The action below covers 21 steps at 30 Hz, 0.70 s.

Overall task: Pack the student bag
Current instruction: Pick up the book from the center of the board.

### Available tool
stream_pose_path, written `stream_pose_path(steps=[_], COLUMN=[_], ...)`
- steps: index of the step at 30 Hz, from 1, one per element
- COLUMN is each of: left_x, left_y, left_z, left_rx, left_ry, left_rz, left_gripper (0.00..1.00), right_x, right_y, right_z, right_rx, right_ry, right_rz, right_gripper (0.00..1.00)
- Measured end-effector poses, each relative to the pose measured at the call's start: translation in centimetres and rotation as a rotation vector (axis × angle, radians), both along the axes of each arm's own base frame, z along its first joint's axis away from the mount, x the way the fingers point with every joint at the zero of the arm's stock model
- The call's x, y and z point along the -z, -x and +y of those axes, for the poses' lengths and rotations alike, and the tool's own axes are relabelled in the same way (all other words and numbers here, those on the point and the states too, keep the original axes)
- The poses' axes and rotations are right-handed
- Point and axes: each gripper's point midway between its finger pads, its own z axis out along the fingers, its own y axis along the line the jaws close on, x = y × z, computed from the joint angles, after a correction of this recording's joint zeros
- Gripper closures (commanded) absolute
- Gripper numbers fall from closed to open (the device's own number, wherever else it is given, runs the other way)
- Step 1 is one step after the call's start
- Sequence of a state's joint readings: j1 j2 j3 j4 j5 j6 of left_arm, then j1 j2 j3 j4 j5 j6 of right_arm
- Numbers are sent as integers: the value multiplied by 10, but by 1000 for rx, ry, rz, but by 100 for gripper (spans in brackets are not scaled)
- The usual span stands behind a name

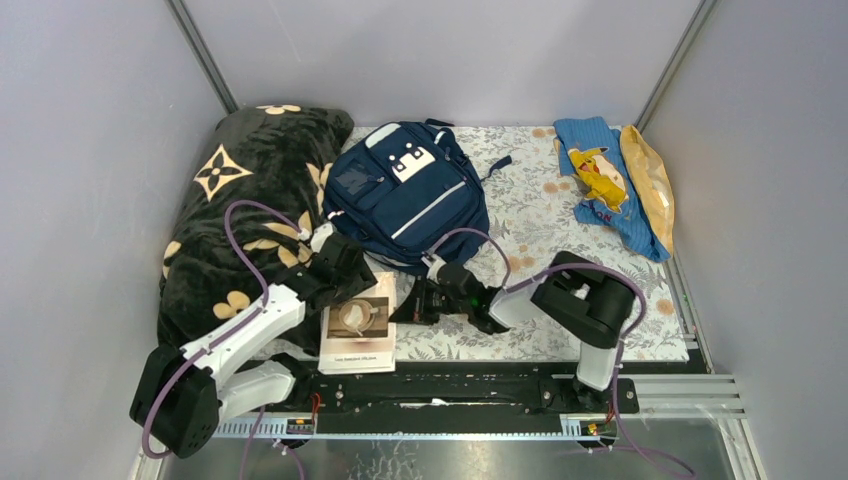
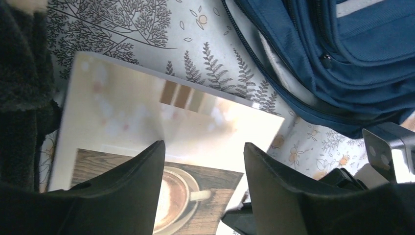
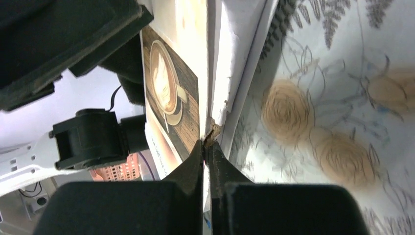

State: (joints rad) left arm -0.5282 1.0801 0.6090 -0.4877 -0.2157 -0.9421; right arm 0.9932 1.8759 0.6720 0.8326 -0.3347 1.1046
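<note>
The student bag (image 1: pixel 405 190) is a navy backpack with white stripes, lying flat at mid-table; its zipped edge shows in the left wrist view (image 2: pixel 342 58). A book (image 1: pixel 358 335) with a coffee-cup cover lies just in front of it. My left gripper (image 1: pixel 345 285) hovers open over the book's far half (image 2: pixel 147 112), one finger over the cup picture (image 2: pixel 204 146), the other by its right edge. My right gripper (image 1: pixel 412 302) is at the book's right edge. Its jaws (image 3: pixel 205 144) are shut on the thin edge of the book (image 3: pixel 171 93), by a torn corner.
A black blanket with tan flowers (image 1: pixel 250 190) is piled at the left, touching the book's left side. A blue cloth with a yellow cartoon figure (image 1: pixel 600 180) and a yellow packet (image 1: pixel 650 185) lie at the back right. A floral cloth (image 1: pixel 560 220) covers the table.
</note>
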Motion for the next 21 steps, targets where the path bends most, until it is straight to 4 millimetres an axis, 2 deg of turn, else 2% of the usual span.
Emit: stream_pose_path(steps=[4, 6, 9, 10, 12, 15, 17, 21], left_x=[-10, -22, -54, -68, -98, -125, -130, -123], left_y=[1, 2, -2, -4, -6, -3, 3, 15], left_z=[-5, -10, -18, -20, -22, -24, -27, -39], left_rx=[36, 71, 132, 152, 188, 237, 283, 367], left_ry=[31, 58, 96, 108, 126, 144, 155, 195], left_rz=[-26, -59, -145, -182, -259, -337, -351, -306], left_gripper=[32, 29, 5, 2, 1, 1, 1, 1], right_x=[-14, -23, -40, -46, -59, -84, -97, -121], right_y=[5, 5, 4, 4, 4, -4, -13, -30], right_z=[-21, -33, -50, -57, -70, -94, -110, -142], right_rx=[8, 8, 4, 3, -2, 13, 34, 68], right_ry=[9, 14, 16, 18, 22, 18, 17, -7], right_rz=[-36, -65, -128, -151, -197, -285, -338, -414], right_gripper=[100, 100, 100, 100, 100, 100, 100, 100])
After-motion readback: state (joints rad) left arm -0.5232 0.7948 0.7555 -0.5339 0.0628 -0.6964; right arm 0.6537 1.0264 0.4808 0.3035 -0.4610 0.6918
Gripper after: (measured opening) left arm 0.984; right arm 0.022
